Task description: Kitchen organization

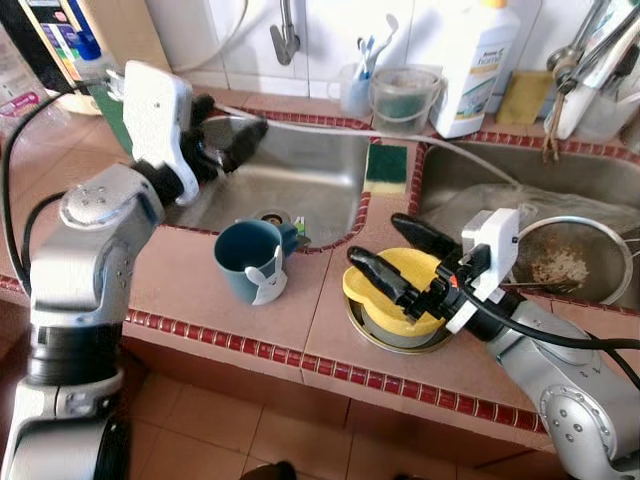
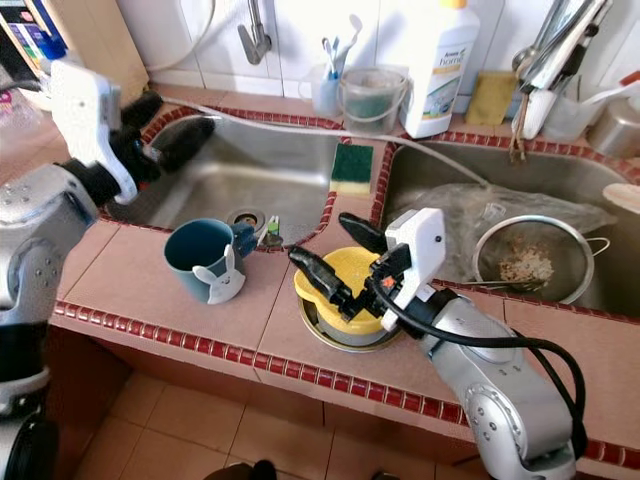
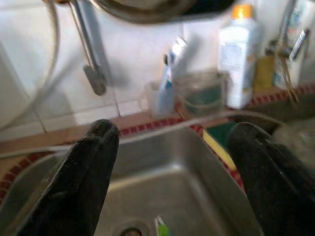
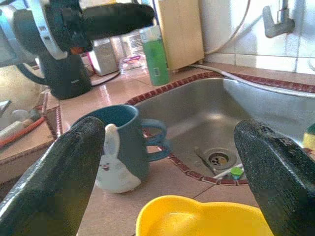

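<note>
so right gripper hovered fingers spread over the yellow lid on the near counter, gripping nothing. left gripper was wide open and empty above the left sink; blue mug stood left of the lid.

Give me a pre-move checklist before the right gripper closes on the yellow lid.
1. Right gripper open: ok, fingers spread wide.
2. Right gripper lined up with the yellow lid: not yet, fingers point level above it.
3. Lid seated on the metal dish under it: cannot tell, the dish's rim shows only at the near side.
4. Blue mug out of the way: ok, it stands apart from the lid on the counter, toward the robot's left.
5. Left gripper out of the way: ok, open, held over the left sink.
6. Nothing held in either gripper: ok.
</note>
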Motion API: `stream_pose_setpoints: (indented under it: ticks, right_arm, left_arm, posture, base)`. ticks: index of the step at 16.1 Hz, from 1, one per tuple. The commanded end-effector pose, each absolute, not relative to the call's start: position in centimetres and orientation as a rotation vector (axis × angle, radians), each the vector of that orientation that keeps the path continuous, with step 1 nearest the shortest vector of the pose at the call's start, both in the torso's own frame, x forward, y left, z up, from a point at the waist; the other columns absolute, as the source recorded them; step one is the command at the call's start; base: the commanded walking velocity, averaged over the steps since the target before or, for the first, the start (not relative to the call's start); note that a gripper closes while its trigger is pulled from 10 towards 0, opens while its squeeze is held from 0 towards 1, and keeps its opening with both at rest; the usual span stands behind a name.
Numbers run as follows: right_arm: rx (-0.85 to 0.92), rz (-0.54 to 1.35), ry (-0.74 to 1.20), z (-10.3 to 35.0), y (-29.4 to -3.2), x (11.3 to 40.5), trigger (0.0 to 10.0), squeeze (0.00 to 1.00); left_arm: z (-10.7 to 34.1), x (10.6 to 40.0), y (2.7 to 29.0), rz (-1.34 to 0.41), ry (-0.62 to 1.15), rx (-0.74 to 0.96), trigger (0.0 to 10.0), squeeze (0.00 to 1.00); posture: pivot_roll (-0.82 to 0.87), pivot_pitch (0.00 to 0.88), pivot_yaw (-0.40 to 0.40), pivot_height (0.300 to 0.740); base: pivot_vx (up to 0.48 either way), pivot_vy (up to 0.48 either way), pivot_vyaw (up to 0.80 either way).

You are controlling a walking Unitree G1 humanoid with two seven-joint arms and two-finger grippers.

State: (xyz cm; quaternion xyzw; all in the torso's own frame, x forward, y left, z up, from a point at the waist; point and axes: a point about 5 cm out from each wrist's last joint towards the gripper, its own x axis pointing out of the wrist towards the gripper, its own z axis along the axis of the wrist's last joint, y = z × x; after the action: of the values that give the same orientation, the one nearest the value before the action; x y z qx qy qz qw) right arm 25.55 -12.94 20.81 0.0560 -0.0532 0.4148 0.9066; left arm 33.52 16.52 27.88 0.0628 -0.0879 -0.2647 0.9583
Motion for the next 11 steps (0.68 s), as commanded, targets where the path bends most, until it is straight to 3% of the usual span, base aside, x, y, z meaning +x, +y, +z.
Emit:
stream_pose_setpoints:
  ticks: [1, 11]
  right_arm:
    - [0.112, 0.904, -0.097, 20.7, -12.5, 25.1, 10.0, 0.0]
    - [0.072, 1.005, -0.028, 19.9, -12.5, 24.1, 10.0, 0.0]
  left_arm:
    - [27.9, 32.9, 16.2, -0.578, -0.163, 0.169, 10.0, 0.0]
    - [25.7, 32.6, 18.5, -0.59, 0.115, 0.368, 10.0, 0.0]
  posture:
    - [-0.1, 0.103, 0.083, 0.74]
    - [-0.09, 0.096, 0.071, 0.74]
  base:
    - [0.0, 0.0, 0.0]
    - [0.0, 0.0, 0.0]
